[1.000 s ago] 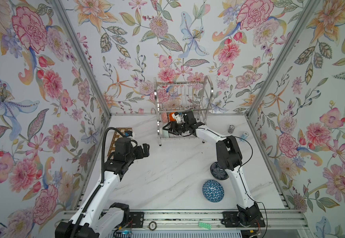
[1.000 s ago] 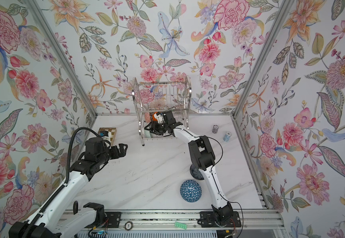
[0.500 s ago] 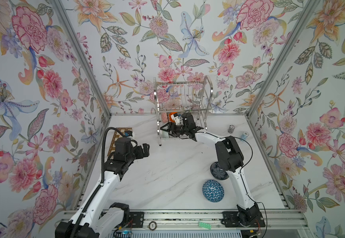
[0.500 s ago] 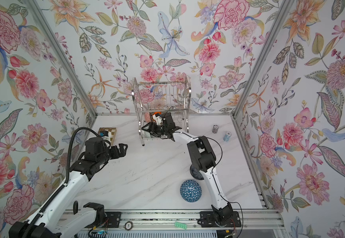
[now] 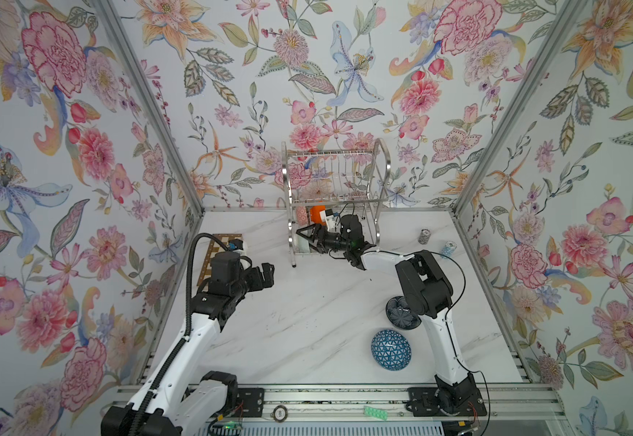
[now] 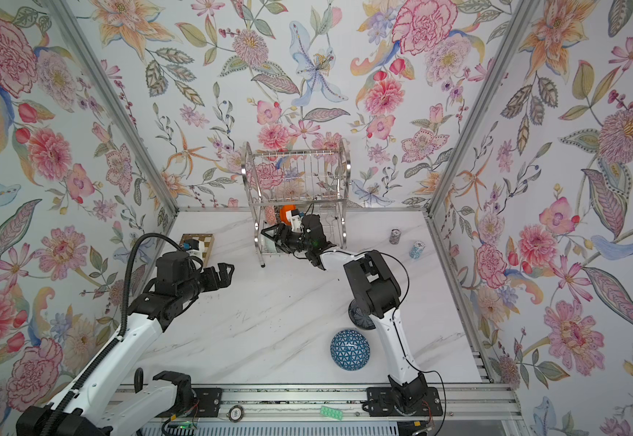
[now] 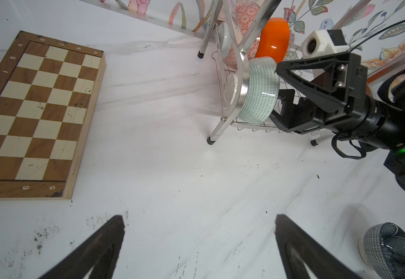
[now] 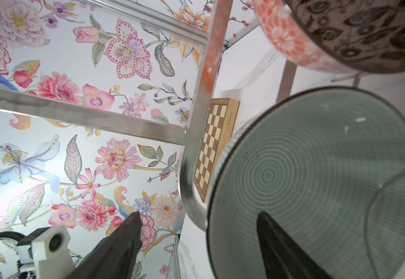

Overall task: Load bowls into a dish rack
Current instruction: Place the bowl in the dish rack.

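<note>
White marble-look tabletop point(image 5: 307, 321), boxed in on three sides by floral wallpaper point(image 5: 307, 75) with bare aluminium posts in the corners. Up against the far wall stands the dish rack point(image 5: 335, 153), shiny chrome wire with arched side frames. A brown-and-cream wooden chessboard point(image 7: 39, 108) lies flat on the robot's left side of the table, and two small patterned cylinders point(image 5: 424, 236) stand on the right side. On the rack's lower tier, a glossy orange bowl point(image 7: 274, 41) stands on edge, and beside it a bowl with a dark leaf pattern inside and coral outside point(image 8: 365, 36). At the front corner, the pale mint green bowl point(image 7: 259, 91) is on edge too, finely dashed outside, ringed inside. Down on the table, a dark navy bowl point(image 5: 401, 315) sits close by the right arm, and a blue bowl with white triangles point(image 5: 390, 349) lies dome-up just in front of it. The right gripper point(image 7: 278, 83) is in at the mint bowl, jaws spread wide, one finger point(image 8: 129, 229) outside the rim and one inside, neither pressing it. The left gripper point(image 7: 199, 218) hovers over bare table, jaws wide, holding nothing.
</note>
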Robot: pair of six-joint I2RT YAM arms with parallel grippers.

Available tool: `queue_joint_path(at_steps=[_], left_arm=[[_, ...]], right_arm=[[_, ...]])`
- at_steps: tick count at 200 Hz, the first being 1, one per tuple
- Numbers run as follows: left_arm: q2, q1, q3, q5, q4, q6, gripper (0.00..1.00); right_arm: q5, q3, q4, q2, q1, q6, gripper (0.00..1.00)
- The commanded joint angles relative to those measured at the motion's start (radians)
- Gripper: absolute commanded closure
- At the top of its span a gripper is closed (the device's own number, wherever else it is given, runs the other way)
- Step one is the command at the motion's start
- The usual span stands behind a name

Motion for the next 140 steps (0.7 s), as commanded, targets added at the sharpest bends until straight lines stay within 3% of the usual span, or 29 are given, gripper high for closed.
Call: queue_joint_path(at_steps=[1,40,140], left_arm=[[0.001,-0.013,-0.009,0.002,-0.005,0.008,0.01],[-0.001,-0.017,-0.009,0.0,-0.005,0.008,0.01],[0.001,-0.017,-0.007,0.0,-0.005,0.011,0.01]], right_arm=[[0.054,-0.057,0.198,-0.031,0.011,0.083,0.24],[0.107,-0.143,0.359,-0.039,0.018,0.157,0.25],[0.167,-0.343,0.488,-0.116,0.05,0.12,0.29]])
